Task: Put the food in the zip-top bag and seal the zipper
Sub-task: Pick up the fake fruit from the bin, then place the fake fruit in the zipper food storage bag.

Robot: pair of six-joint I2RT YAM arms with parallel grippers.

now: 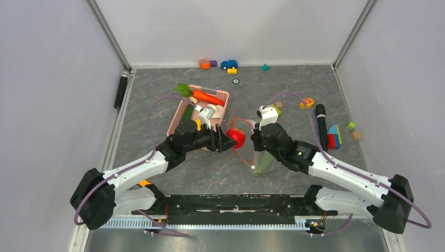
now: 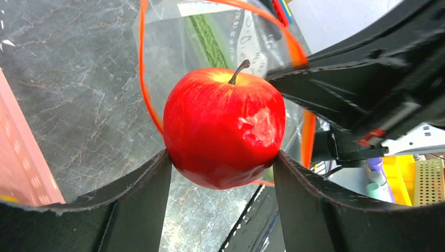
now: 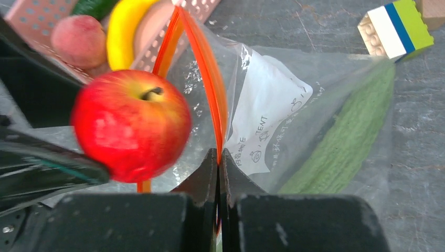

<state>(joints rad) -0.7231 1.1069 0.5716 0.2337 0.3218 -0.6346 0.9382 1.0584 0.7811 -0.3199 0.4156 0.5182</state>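
My left gripper [image 1: 231, 138] is shut on a red apple [image 1: 237, 137] and holds it just in front of the open mouth of the zip-top bag [image 1: 261, 160]. The left wrist view shows the apple [image 2: 223, 128] pinched between both fingers of that gripper [image 2: 223, 157], with the orange-red zipper strip [image 2: 142, 68] looped behind it. My right gripper [image 3: 219, 157] is shut on the zipper strip [image 3: 207, 73] and holds the mouth up and open. A green bitter melon [image 3: 346, 142] lies inside the bag. The slider knob is not visible.
The pink basket [image 1: 178, 119] behind my left arm holds a carrot [image 1: 207, 97], a banana [image 3: 122, 31], a pink piece [image 3: 78, 37] and other produce. Toy blocks [image 1: 334, 136] and a black cylinder [image 1: 320, 123] lie to the right. A small car and blocks [image 1: 229, 64] sit at the back.
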